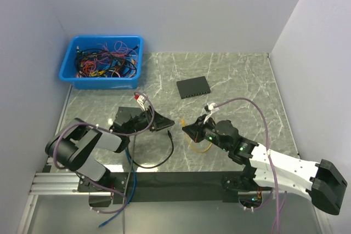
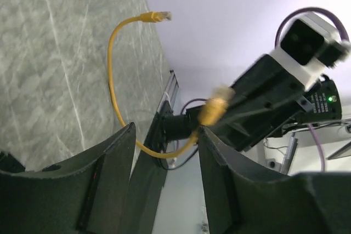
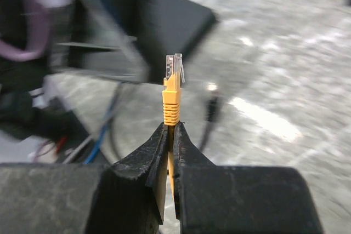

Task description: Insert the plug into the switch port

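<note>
- Clear plastic RJ45 plug [image 3: 174,67] with a yellow ribbed rubber boot: held in the air above the table, just past the right gripper [image 3: 170,130] tips.
- Its long axis runs across the line of the right fingers and the contact end points off to the side. From overhead that is toward the switch's side of the table, not toward the left gripper.
- The latch tab sits on the plug's right side in the right wrist view.
- Thin yellow patch cable [image 2: 112,69]: drops from the boot in a slack loop onto the table. Its other plug end [image 2: 159,16] lies flat on the surface.
- Right gripper: jaws fully closed, pinching the cable right behind the boot. Fingers are matte black and wedge-shaped.
- Left gripper: jaws partly apart with nothing between the pads. The held plug sits just beyond its tips, apart from them and blurred in its wrist view.
- Flat black rectangular network switch [image 1: 193,87]: lies on the table beyond both grippers, well apart from the plug. Its ports face the near side of the table.
- Grey-green marble-patterned tabletop [image 1: 236,80]: glossy.
- Blue plastic bin [image 1: 66,72]: far-left corner, full of tangled cables.
</note>
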